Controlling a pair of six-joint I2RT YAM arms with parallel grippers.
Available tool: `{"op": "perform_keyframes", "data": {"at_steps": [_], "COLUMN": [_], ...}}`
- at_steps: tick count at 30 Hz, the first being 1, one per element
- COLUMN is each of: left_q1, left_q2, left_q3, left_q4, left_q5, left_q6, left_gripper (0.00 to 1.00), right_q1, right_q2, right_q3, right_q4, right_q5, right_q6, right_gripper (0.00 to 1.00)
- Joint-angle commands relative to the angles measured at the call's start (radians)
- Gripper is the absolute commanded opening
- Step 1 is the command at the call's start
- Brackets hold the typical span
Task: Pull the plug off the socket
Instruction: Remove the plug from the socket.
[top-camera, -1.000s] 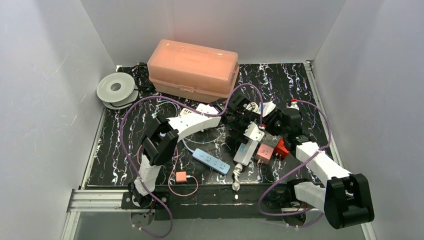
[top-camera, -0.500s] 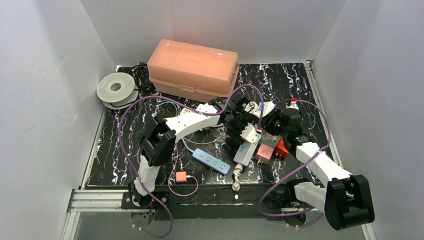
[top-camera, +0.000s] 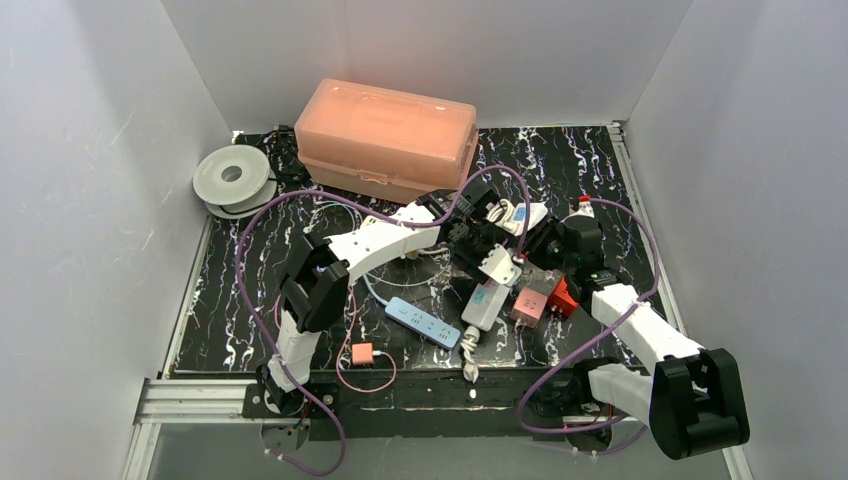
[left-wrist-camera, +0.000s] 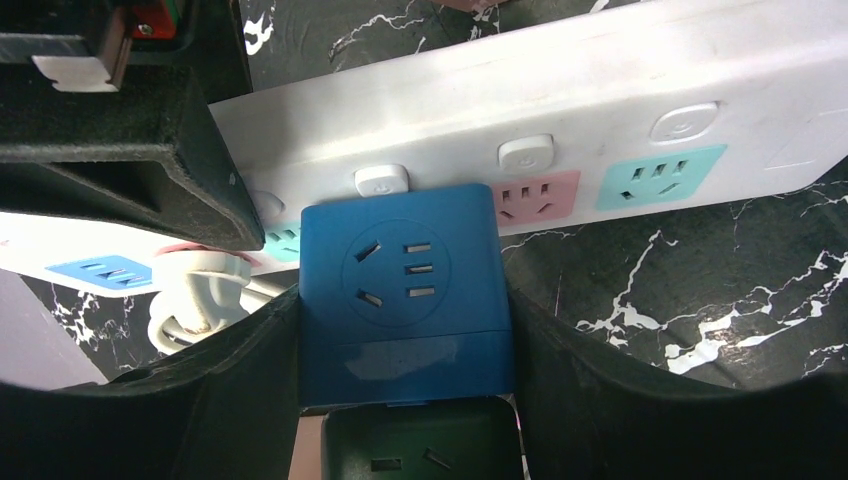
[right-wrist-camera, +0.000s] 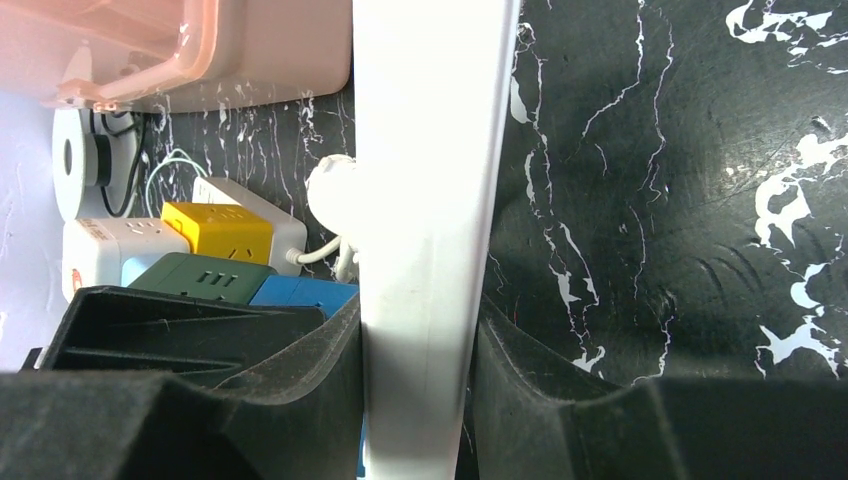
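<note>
The socket is a long white power strip (left-wrist-camera: 600, 100) with pastel outlets. A blue cube plug (left-wrist-camera: 400, 280) sits in it, with a dark green cube (left-wrist-camera: 420, 450) stacked against its near side. My left gripper (left-wrist-camera: 400, 330) has both black fingers pressed flat on the blue plug's sides. My right gripper (right-wrist-camera: 420, 340) is shut on the same strip (right-wrist-camera: 430, 150), which shows edge-on there. In the top view the two grippers meet mid-table, the left gripper (top-camera: 470, 235) beside the right gripper (top-camera: 545, 245).
An orange lidded box (top-camera: 385, 140) stands at the back and a grey spool (top-camera: 232, 180) at the back left. A blue strip (top-camera: 425, 322), a pink adapter (top-camera: 530, 303) and a red adapter (top-camera: 562, 297) lie nearer. White walls enclose the table.
My left gripper's jaws have closed in onto the blue plug and its wrist has edged slightly toward the back. The right arm keeps its hold on the strip.
</note>
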Motion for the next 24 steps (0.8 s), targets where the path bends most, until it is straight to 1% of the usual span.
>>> {"op": "perform_keyframes", "data": {"at_steps": [1, 3, 5, 9, 11, 14, 21, 24], "left_q1": [0.008, 0.008, 0.010, 0.009, 0.015, 0.024, 0.054, 0.051], "left_q2": [-0.080, -0.103, -0.138, -0.193, -0.199, -0.198, -0.215, -0.196], "left_q3": [0.022, 0.013, -0.015, -0.085, -0.077, -0.054, -0.067, -0.041], "left_q4": [-0.081, -0.101, -0.109, -0.086, -0.097, -0.109, -0.111, -0.104], "left_q5": [0.011, 0.005, 0.020, 0.040, 0.040, 0.031, 0.062, 0.093], "left_q6": [0.063, 0.066, 0.070, 0.123, 0.131, 0.117, 0.132, 0.126], "left_gripper": [0.23, 0.17, 0.16, 0.14, 0.11, 0.10, 0.09, 0.08], "right_q1": [0.002, 0.001, -0.003, -0.003, -0.003, -0.010, -0.010, 0.012], "right_q2": [0.024, 0.054, 0.076, 0.087, 0.097, 0.115, 0.119, 0.117], "right_q3": [0.049, 0.056, 0.046, 0.033, 0.042, 0.049, 0.046, 0.046], "right_q4": [0.062, 0.014, 0.005, 0.022, 0.012, -0.001, 0.014, 0.026], "right_q5": [0.065, 0.134, 0.166, 0.180, 0.191, 0.207, 0.223, 0.256], "right_q6": [-0.058, -0.069, -0.072, -0.079, -0.090, -0.110, -0.204, -0.227], "right_gripper": [0.01, 0.01, 0.01, 0.01, 0.01, 0.01, 0.01, 0.01]}}
